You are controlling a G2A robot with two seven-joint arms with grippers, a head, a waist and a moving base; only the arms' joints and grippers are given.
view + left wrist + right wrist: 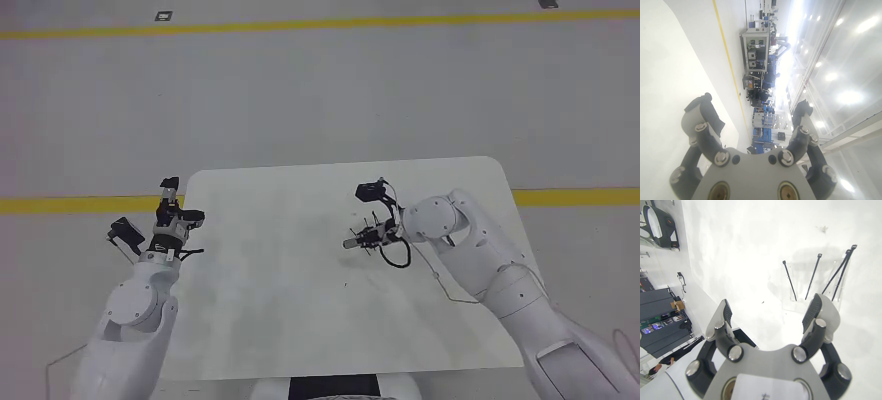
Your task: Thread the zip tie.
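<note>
We list zip ties (812, 275) upright in a clear holder (791, 306), presumably for easy pinching; right gripper (770, 306) facing them, left gripper (178, 205) mid-left, both wide, empty

The white, round-cornered table top (300, 300) looks matt and smooth, faintly smudged grey at the lower middle of the top view. Thin black plastic zip ties (812, 275) sit in a clear, glossy plastic holder (793, 306). The right gripper (770, 300) has a brushed metal plate, shiny bolt heads and black ribbed rubbery pads (810, 311) — the left gripper (755, 100) shows similar dull metal, with smooth matt black fingers (710, 113).
</note>
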